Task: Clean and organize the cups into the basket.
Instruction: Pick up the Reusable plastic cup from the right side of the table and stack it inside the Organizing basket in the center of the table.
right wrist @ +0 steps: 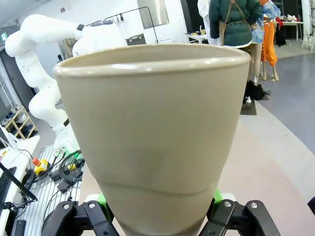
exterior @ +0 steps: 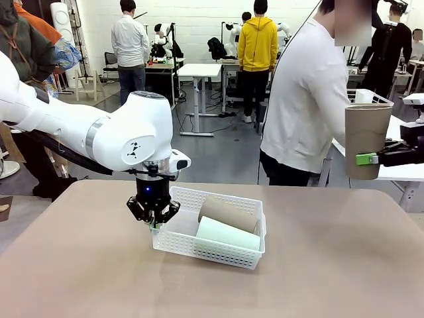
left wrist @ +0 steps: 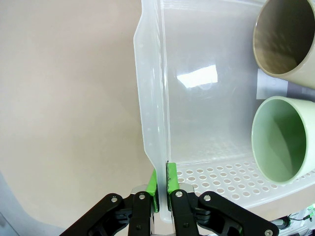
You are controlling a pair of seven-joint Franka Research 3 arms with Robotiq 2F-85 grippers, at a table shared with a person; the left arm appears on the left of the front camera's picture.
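Note:
The white lattice basket (exterior: pixel 177 240) sits mid-table, and my left gripper (exterior: pixel 154 222) is shut on its left end rim (left wrist: pixel 156 147); the green pads pinch the thin wall. Inside lie a tan-brown cup (exterior: pixel 228 214) and a mint green cup (exterior: pixel 227 234) on their sides, their open mouths toward the left wrist camera: the tan cup (left wrist: pixel 285 39) above the green cup (left wrist: pixel 283 140). At the right edge, my right gripper (exterior: pixel 366 159) is shut on another tan-brown cup (exterior: pixel 366 136), held high above the table with its wide mouth up. That cup (right wrist: pixel 157 128) looms close in the right wrist view.
A person in a white top (exterior: pixel 306 99) stands at the table's far side, turned away. A white wire basket (exterior: pixel 370 98) sits on a side table (exterior: pixel 405 173) behind the raised cup. The tabletop (exterior: pixel 318 278) spreads bare around the basket.

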